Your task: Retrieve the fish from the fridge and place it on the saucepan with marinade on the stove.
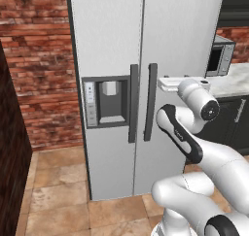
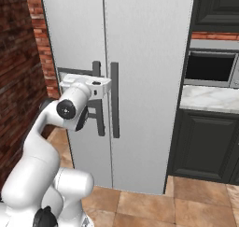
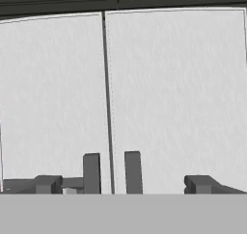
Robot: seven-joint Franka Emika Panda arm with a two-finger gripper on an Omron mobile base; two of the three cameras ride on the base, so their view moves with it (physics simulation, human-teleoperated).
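Tool [image 3: 123, 185] wide open, nothing in it; the two finger tips [image 3: 47, 184] stand well apart at the bottom of the hand view, spanning both door handles. Arm is raised and aimed square at the fridge [image 1: 121, 45], hand level with the handle tops. My read: this is the approach pose for a door pull, jaws spread so one handle fits between them.

Next out, the two dark vertical handles: left handle [image 1: 133, 103], right handle [image 1: 151, 101], either side of the centre seam. Both doors shut, flush. Water dispenser recess [image 1: 110, 101] sits in the left door.

The fish isn't visible; presumably inside behind the closed doors, can't confirm from here. So the task is at its very start: door not opened yet.

Further right, dark cabinets [image 2: 205, 144] carry a marble surface [image 2: 210, 97] with a microwave [image 2: 212, 68] on it. Brick wall [image 1: 34, 60] to the fridge's left.
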